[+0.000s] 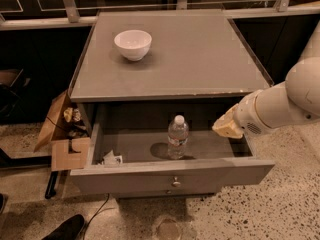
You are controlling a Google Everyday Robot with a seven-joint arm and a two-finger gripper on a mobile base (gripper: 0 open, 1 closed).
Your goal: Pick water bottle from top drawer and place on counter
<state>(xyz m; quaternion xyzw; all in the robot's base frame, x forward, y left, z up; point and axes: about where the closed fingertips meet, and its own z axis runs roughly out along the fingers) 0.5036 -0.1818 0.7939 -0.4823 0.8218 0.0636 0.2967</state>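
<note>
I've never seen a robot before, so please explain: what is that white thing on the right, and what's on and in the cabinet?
The white shape on the right is a robot arm; its yellowish tip is the grasping tool. It hangs over the right end of the open drawer, with nothing seen in it. The one picture looks down from in front. A bottle stands upright in the drawer, left of the tool and apart from it; a crumpled scrap lies in the front left corner. A bowl sits on the counter, towards its back left.
</note>
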